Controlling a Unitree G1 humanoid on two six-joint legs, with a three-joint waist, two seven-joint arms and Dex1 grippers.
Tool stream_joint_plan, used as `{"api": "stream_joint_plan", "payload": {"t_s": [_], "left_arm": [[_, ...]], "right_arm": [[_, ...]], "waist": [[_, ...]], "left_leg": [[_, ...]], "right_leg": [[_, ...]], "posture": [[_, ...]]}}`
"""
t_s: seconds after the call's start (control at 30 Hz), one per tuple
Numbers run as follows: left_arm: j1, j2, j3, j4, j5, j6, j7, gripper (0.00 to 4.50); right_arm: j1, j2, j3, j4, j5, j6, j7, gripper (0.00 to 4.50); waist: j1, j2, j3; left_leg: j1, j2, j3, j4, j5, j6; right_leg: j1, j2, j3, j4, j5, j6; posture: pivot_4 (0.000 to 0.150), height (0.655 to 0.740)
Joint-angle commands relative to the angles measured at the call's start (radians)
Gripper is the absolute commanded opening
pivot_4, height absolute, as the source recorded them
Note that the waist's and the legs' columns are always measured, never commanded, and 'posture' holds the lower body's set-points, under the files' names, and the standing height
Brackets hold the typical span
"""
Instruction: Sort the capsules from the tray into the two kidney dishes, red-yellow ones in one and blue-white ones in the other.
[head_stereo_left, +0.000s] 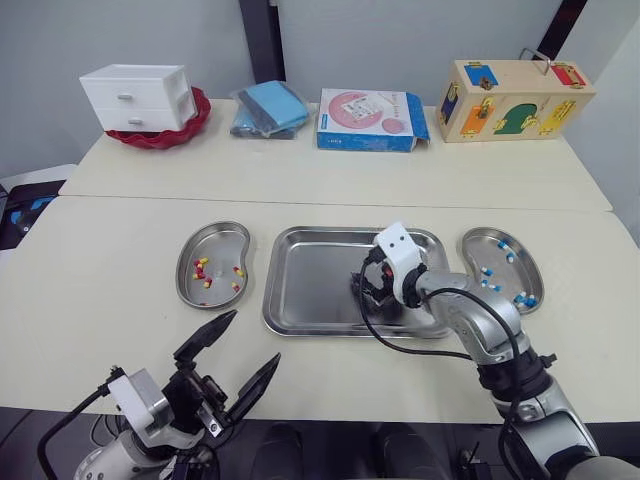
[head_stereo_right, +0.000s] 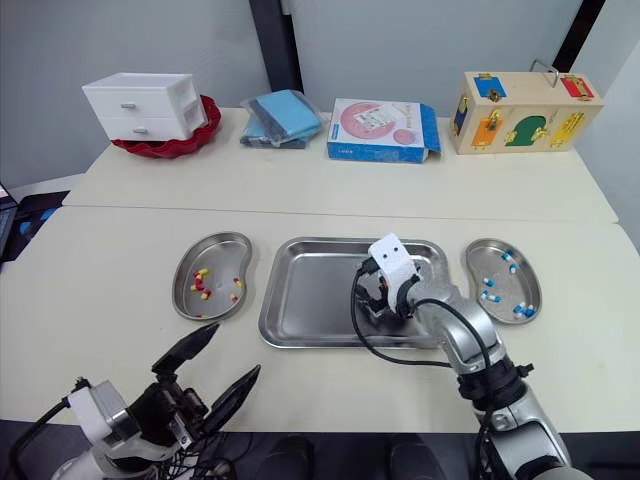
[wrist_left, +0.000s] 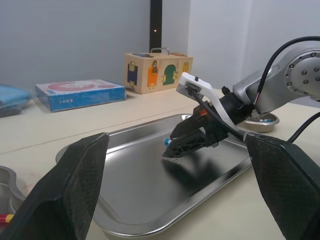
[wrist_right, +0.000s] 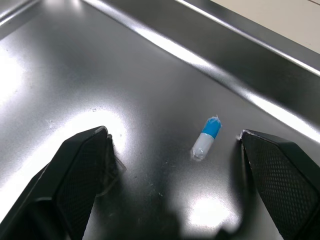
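Right gripper (wrist_right: 173, 134), fingers (wrist_right: 80, 175) spread, straddling blue-white capsule (wrist_right: 205, 138); capsule lying nearer one finger, long axis crossing closing line.

The tray (head_stereo_left: 300, 285) is smooth, glossy metal; the table (head_stereo_left: 110, 265) looks matt.

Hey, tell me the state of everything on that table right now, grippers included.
Tray: nearly empty, one capsule visible.
Capsule: blue-white, lying loose on the tray floor.
Right gripper: open, straddling the capsule.
Left gripper: open, holding nothing.
Left dish: holds red-yellow capsules.
Right dish: holds blue-white capsules.
Drawers: shut.
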Motion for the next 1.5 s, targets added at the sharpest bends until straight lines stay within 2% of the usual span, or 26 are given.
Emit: {"api": "stream_joint_plan", "payload": {"t_s": [0.03,0.23,0.47,0.7,0.83,1.0,1.13,1.27,1.5], "left_arm": [[0.002,0.016,-0.018,-0.042,-0.005,-0.005,0.019,4.50],[-0.006,0.032,-0.035,-0.049,-0.002,-0.003,0.048,4.50],[-0.016,0.046,-0.045,-0.041,0.001,-0.006,0.068,4.50],[-0.027,0.064,-0.040,-0.017,-0.001,-0.016,0.063,4.50],[-0.068,0.102,-0.030,0.041,-0.028,-0.040,-0.012,4.50],[-0.131,0.142,-0.049,0.110,-0.071,-0.070,-0.143,4.50],[-0.165,0.150,-0.078,0.130,-0.104,-0.070,-0.222,4.50],[-0.196,0.150,-0.101,0.142,-0.122,-0.064,-0.272,4.50],[-0.241,0.143,-0.112,0.172,-0.132,-0.060,-0.306,4.50]], "right_arm": [[0.001,0.010,0.005,-0.009,-0.020,0.017,-0.001,3.89],[0.008,0.026,0.000,-0.007,-0.049,0.001,0.004,1.90],[0.013,0.030,0.001,0.002,-0.071,-0.027,0.013,0.08],[0.038,0.011,-0.029,-0.046,-0.070,-0.140,0.066,0.03],[0.133,-0.092,-0.134,-0.201,0.024,-0.243,0.215,0.03],[0.316,-0.295,-0.367,-0.322,0.142,-0.285,0.386,0.03],[0.439,-0.417,-0.572,-0.304,0.181,-0.274,0.436,0.03],[0.510,-0.463,-0.677,-0.252,0.173,-0.283,0.428,0.03],[0.509,-0.444,-0.696,-0.199,0.148,-0.277,0.351,0.03]], "waist": [[-0.002,0.000,0.000],[-0.008,0.000,0.000],[-0.009,0.000,0.000],[-0.009,0.000,0.000],[0.002,0.002,0.001],[0.010,0.002,0.001],[0.012,0.002,0.001],[0.008,0.002,0.001],[0.006,0.002,0.001]], "left_leg": [[0.000,0.000,0.000,0.000,0.000,0.000],[0.000,0.000,0.000,0.000,0.000,0.000],[0.000,0.000,0.000,0.000,0.000,0.000],[0.000,0.000,0.000,-0.001,0.000,0.000],[-0.002,0.000,0.000,-0.001,0.000,0.000],[-0.001,0.000,0.000,-0.001,0.000,0.000],[-0.001,0.000,0.001,-0.001,0.000,0.000],[0.001,0.000,0.001,-0.001,0.000,0.000],[0.001,0.000,0.001,0.000,0.000,0.000]], "right_leg": [[0.000,0.000,0.000,0.000,0.000,0.000],[0.000,0.000,0.000,0.000,0.000,0.000],[0.000,0.000,0.000,0.000,0.000,0.000],[0.000,0.000,0.000,0.000,0.000,0.000],[-0.001,0.000,0.000,-0.001,0.000,0.000],[0.000,0.000,-0.001,-0.002,0.000,0.000],[0.000,0.000,0.000,-0.001,0.000,0.000],[0.001,0.000,0.001,-0.001,0.000,0.000],[0.002,0.000,0.001,-0.001,0.000,0.000]], "posture": [[0.150,0.7400],[0.150,0.7400],[0.150,0.7400],[0.150,0.7400],[0.150,0.7400],[0.150,0.7400],[0.150,0.7400],[0.150,0.7400],[0.150,0.7400]]}}
